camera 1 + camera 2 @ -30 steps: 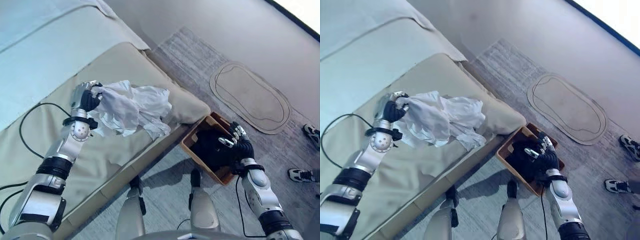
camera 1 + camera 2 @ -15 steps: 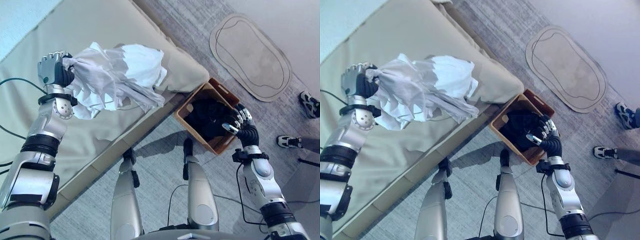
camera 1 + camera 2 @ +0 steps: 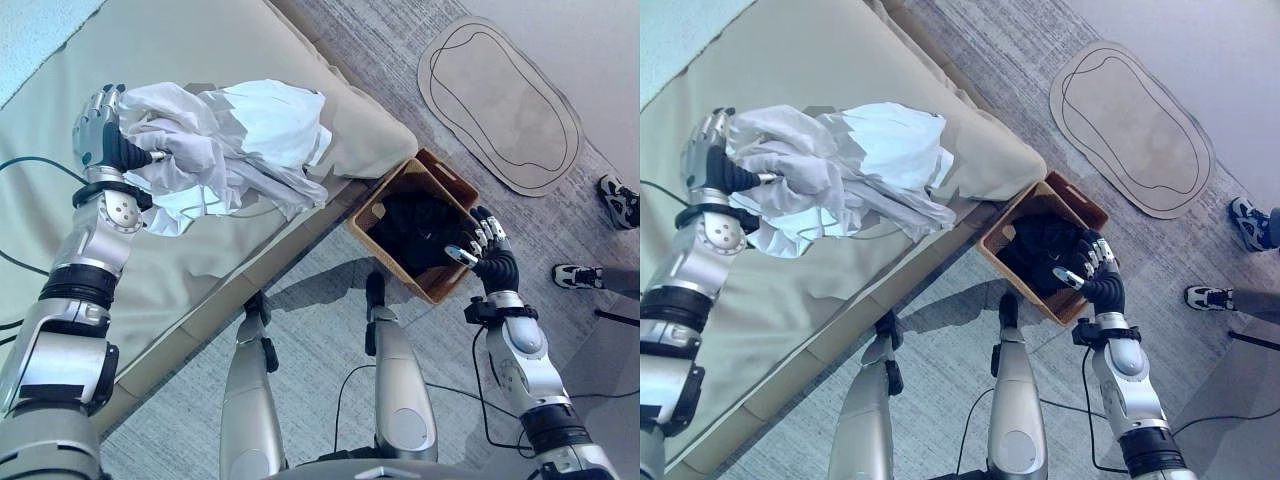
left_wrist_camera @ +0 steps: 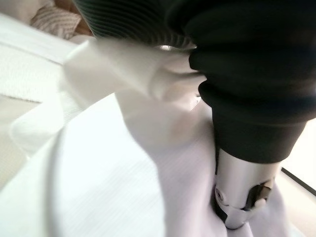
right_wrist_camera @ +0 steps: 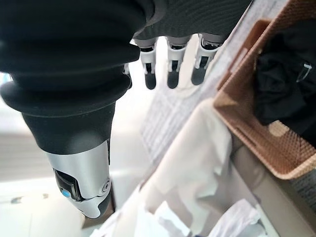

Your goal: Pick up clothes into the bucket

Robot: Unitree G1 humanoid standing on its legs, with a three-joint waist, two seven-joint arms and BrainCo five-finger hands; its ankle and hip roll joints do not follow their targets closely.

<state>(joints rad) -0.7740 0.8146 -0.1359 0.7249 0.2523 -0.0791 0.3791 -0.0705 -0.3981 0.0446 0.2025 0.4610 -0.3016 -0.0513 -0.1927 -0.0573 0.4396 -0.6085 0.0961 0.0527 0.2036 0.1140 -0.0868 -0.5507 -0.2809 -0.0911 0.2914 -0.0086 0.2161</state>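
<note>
Since half a second earlier the left hand (image 3: 103, 140) had lowered the white clothes (image 3: 235, 150) a little and turned them, so the bundle bunched closer against the wrist, while the right hand (image 3: 487, 257) stayed where it was beside the bucket (image 3: 432, 173). The left hand was open around one gathered end of the clothes, held up over the beige bed (image 3: 190, 50) so that most of the fabric hung free of the mattress; gripping at a bunched end probably kept the loose folds together for carrying. A trailing part drooped toward the bed's edge and may have been brushing the cover, though that was hard to tell. The clothes had not yet reached the bucket, which stood on the grey floor (image 3: 320, 300) just beside the bed's corner, already holding a dark garment (image 3: 415, 225). The right hand hovered at the bucket's near rim with fingers relaxed and spread, grasping nothing, seemingly placed to steady the bucket or guide the cloth in. An oval mat (image 3: 500, 95) lay beyond, and a person's shoes (image 3: 580, 275) showed at the far right.
</note>
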